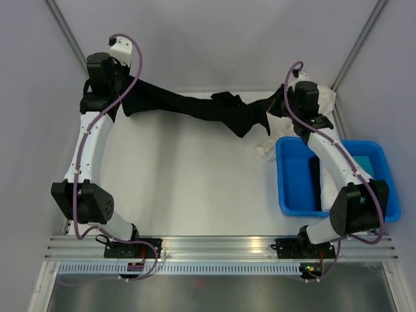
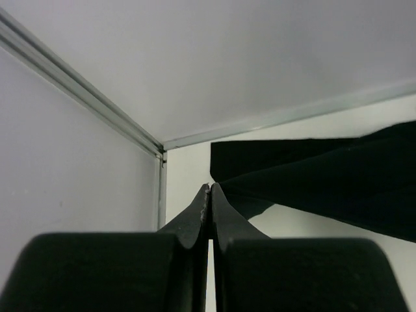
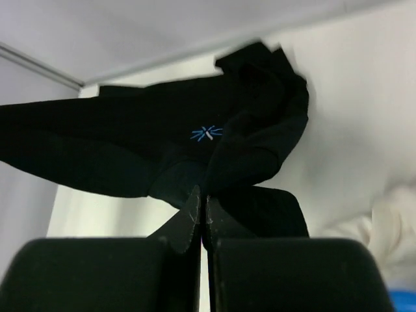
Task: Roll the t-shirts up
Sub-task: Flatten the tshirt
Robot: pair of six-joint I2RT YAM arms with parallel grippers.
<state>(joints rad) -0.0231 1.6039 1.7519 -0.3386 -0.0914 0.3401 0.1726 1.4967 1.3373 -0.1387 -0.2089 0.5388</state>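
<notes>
My left claw and right claw both pinched tight on black t-shirt, stretched between them over tabletop.

A robotics lab cell: bare grey panel walls, aluminium framing, white tabletop.

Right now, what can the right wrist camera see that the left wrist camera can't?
Only the right wrist view: the tiny light-blue star mark on the black t-shirt, a lump of cream-white cloth at the right edge, and a sliver of the blue tub in the bottom corner.
Both: the metal corner post between the two walls, the black t-shirt stretched out, and the camera's own gripper shut on it, the right gripper in one and the left gripper in the other.
</notes>
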